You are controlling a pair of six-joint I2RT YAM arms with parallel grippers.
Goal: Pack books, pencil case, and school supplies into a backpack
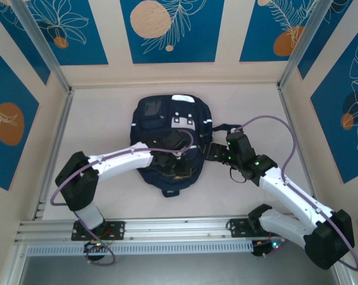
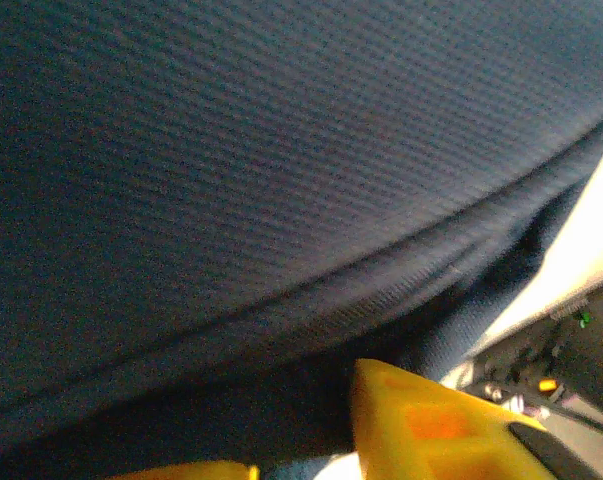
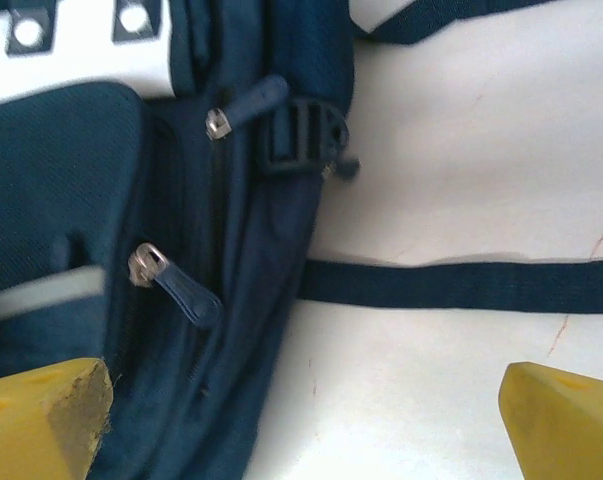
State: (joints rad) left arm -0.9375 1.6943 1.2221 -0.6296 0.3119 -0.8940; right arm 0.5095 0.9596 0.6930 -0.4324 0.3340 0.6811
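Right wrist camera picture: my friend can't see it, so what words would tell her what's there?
A navy blue backpack lies on a white table, its side showing two zipper pulls and a black buckle. One dark strap stretches across the table to the right. The right gripper is open, its yellow fingertips at the bottom corners.

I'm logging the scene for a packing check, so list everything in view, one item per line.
backpack: one, navy with white patches, lying in the table's middle
zipper pulls: two, navy with metal sliders, on the backpack's right side
buckle: one, dark, at that side's edge
straps: two seen, navy, lying on the table right of the backpack
table: one, pale
left gripper: one, yellow fingers slightly apart, over the backpack's near end
right gripper: one, yellow fingers wide open, empty, at the backpack's right edge
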